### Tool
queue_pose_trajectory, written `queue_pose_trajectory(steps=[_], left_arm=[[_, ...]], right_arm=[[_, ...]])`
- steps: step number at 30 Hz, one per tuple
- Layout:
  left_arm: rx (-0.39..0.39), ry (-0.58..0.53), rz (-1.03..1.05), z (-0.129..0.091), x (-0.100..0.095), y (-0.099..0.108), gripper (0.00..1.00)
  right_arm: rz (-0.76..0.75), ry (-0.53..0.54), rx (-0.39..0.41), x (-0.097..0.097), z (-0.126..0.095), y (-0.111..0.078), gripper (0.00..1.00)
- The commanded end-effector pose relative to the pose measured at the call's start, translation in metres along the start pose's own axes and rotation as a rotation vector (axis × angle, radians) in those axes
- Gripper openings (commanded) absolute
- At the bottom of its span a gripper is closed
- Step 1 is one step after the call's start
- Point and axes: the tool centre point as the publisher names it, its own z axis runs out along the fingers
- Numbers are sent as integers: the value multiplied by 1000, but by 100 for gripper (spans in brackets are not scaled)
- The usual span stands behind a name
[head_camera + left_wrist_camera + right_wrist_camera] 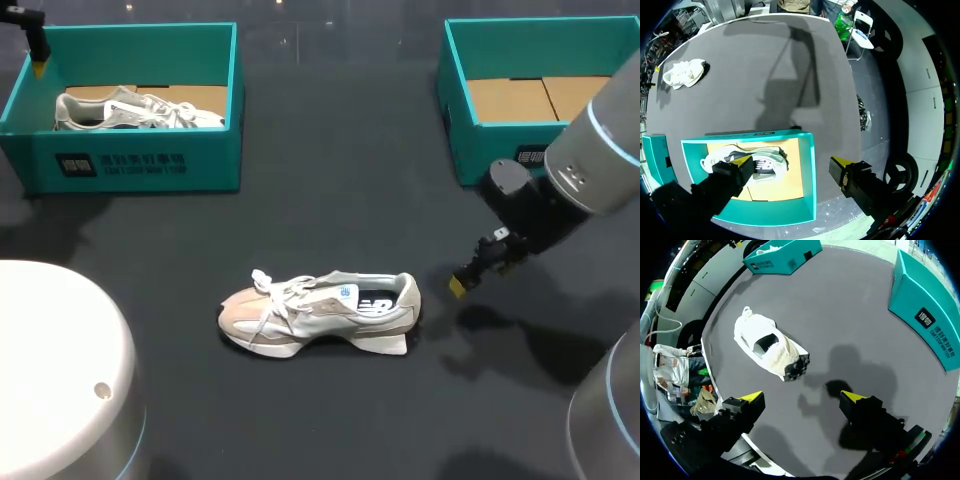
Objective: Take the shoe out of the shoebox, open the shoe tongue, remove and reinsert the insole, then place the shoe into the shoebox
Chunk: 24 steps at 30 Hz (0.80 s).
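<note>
Shoe on table: beige and white lace-up sneaker [318,312], out of any box, near the middle of the dark grey table [340,200]; appears to stand on its sole, toe towards my left, heel towards my right
Shoe opening: faces up; dark insole with a white mark visible inside; laces loose over the tongue
Left box: open teal cardboard shoebox [236,100] at the far left of the table, well apart from the sneaker
Left box contents: second white and grey sneaker [135,110], lying on the brown cardboard floor
Right box: second open teal shoebox [455,110] at the far right; its brown cardboard floor shows
Left gripper [791,162]: high above the left box; fingers spread wide, nothing between them; one yellow tip over the box interior, the other out past the box wall
Right gripper [803,396]: above bare table just beside the sneaker's heel, between the sneaker and the right box; fingers wide apart, holding nothing, not touching the shoe
Shadow: right arm's shadow falls on the table beside the heel
</note>
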Motion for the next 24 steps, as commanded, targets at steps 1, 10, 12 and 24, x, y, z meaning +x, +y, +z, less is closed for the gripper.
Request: queue_pose_trajectory(steps=[1, 10, 12, 24], left_arm=[[-3, 1, 1, 0, 0, -1, 100], [-3, 1, 1, 0, 0, -1, 100], [-3, 1, 1, 0, 0, -1, 100], [-3, 1, 1, 0, 0, -1, 100]], right_arm=[[-328, 253, -329, -7, 1, -14, 100], [-328, 253, -329, -7, 1, -14, 100], [-328, 253, -329, -7, 1, -14, 100], [-760, 284, -640, -26, 16, -54, 100]])
